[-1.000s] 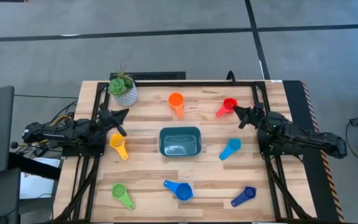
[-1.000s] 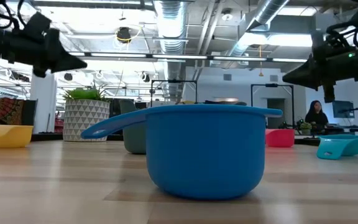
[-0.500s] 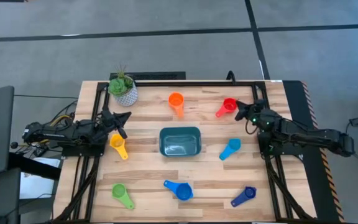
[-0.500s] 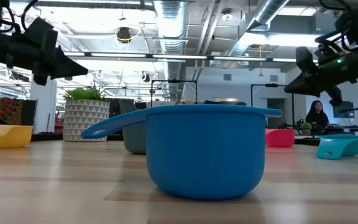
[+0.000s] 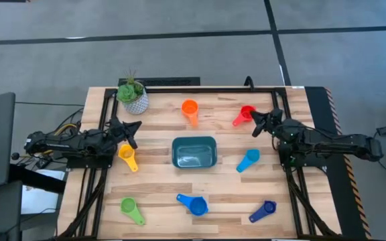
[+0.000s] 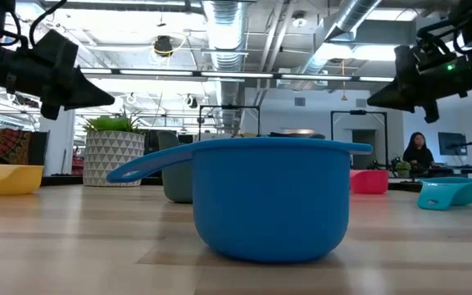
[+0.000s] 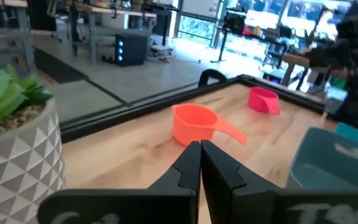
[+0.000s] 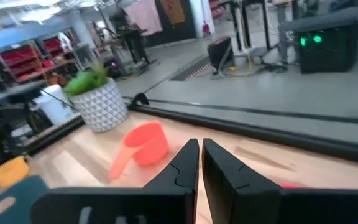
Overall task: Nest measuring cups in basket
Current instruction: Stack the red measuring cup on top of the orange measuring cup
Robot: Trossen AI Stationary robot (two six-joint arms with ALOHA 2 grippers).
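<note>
We see the teal basket (image 5: pixel 194 152) empty at mid-table with all seven cups scattered round it, and the right gripper (image 5: pixel 256 123), fingers nearly together and holding nothing, hovers just beside the red cup (image 5: pixel 245 114) at the far right. The left gripper (image 5: pixel 131 127) waits shut above the yellow cup (image 5: pixel 127 156) on the left. Our worry is that such a narrow gap (unless it widens first) would shove the red cup away.
</note>
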